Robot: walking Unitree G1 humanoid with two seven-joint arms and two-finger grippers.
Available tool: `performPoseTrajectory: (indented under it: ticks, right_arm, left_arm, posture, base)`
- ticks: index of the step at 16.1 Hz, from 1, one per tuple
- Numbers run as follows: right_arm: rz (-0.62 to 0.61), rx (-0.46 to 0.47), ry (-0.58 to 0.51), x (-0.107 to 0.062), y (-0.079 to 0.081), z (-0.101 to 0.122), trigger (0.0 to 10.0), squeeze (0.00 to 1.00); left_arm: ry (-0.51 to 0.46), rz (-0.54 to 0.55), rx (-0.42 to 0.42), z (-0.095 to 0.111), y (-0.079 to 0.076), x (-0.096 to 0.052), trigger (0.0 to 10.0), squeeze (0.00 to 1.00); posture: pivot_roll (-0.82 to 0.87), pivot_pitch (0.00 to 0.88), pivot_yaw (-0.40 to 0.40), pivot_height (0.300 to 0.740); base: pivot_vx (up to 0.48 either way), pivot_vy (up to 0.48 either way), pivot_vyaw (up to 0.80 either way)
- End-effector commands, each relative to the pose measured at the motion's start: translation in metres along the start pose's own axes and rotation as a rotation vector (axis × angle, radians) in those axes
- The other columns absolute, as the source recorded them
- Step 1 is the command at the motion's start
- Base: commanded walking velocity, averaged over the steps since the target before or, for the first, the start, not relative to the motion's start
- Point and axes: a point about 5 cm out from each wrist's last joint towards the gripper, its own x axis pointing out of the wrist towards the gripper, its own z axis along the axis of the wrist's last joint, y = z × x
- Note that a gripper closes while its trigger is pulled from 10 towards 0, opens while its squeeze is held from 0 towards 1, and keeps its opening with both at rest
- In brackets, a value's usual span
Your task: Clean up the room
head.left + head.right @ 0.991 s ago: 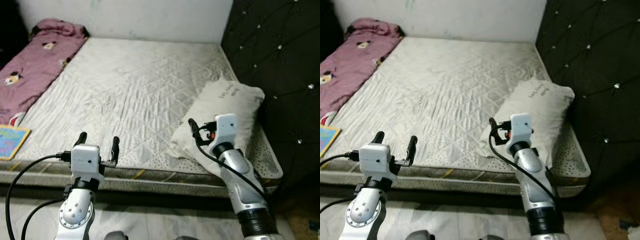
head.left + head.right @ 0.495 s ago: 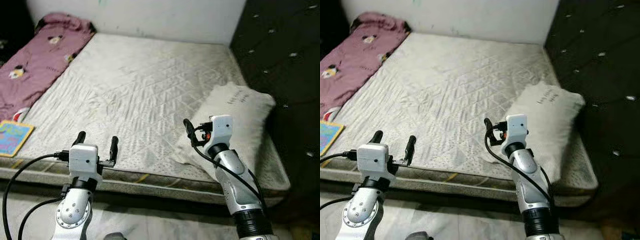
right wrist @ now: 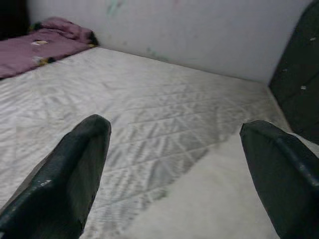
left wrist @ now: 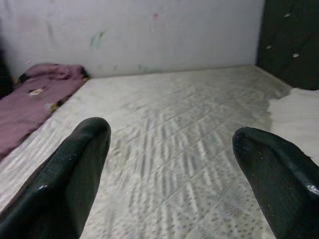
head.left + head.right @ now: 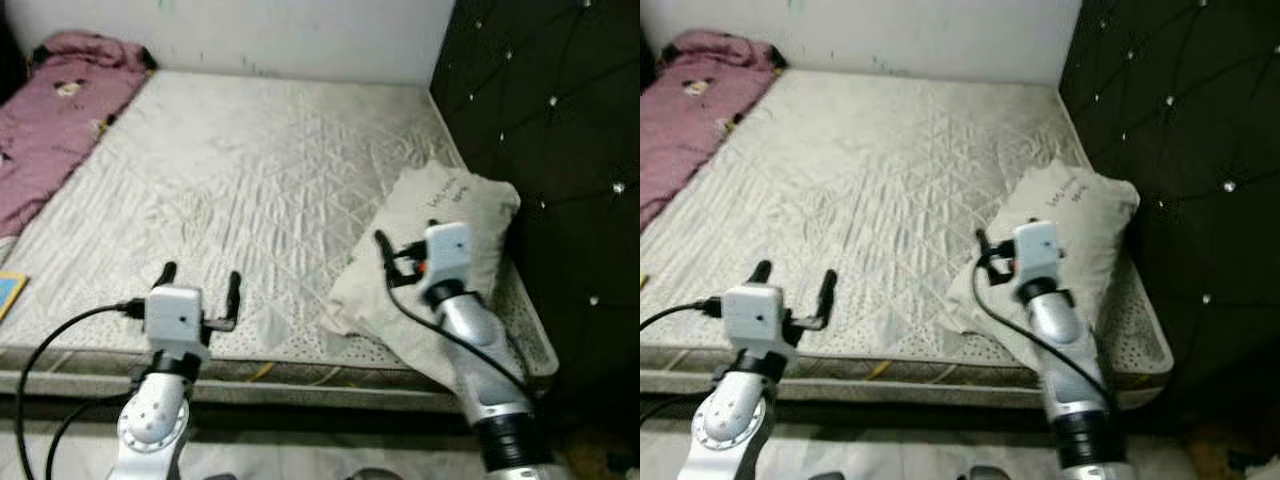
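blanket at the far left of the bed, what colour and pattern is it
The blanket is dusty pink with small cartoon prints, clearest in the left eye view.

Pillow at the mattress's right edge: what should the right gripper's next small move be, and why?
Probably lower the right gripper onto the pillow and close on it. Its fingers are open and hover high above the pillow's near half, which lies askew and overhangs the mattress edge beside the dark headboard. The left gripper hovers open over the mattress's near edge.
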Motion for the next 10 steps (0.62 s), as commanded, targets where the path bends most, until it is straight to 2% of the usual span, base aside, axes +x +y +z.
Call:
performPoseTrajectory:
  ticks: [1, 3, 5, 10]
  right_arm:
    - [-0.03, -0.032, -0.005, 0.0028, -0.0041, 0.0014, 10.0, 0.0]
    - [0.001, -0.03, 0.009, 0.0031, 0.0, -0.0008, 10.0, 0.0]
    - [0.012, 0.006, 0.018, 0.0022, 0.0015, -0.0024, 10.0, 0.0]
    - [0.019, 0.004, 0.022, 0.0029, 0.0013, -0.0029, 10.0, 0.0]
  left_arm:
    - [0.008, 0.007, 0.015, -0.0004, 0.0015, 0.0, 10.0, 0.0]
    - [0.004, 0.005, 0.021, 0.0008, 0.0005, 0.0008, 10.0, 0.0]
    - [0.004, 0.005, 0.016, 0.0013, 0.0006, 0.001, 10.0, 0.0]
    - [0.003, 0.005, 0.015, 0.0015, 0.0002, 0.0015, 10.0, 0.0]
  posture:
    - [-0.04, 0.0, -0.048, 0.74]
    - [-0.04, 0.0, -0.047, 0.74]
    - [-0.04, 0.0, -0.046, 0.74]
    - [-0.04, 0.0, -0.049, 0.74]
  base:
    - [0.0, 0.0, 0.0]
    - [0.0, 0.0, 0.0]
    - [0.0, -0.326, 0.0]
    - [0.0, -0.34, 0.0]
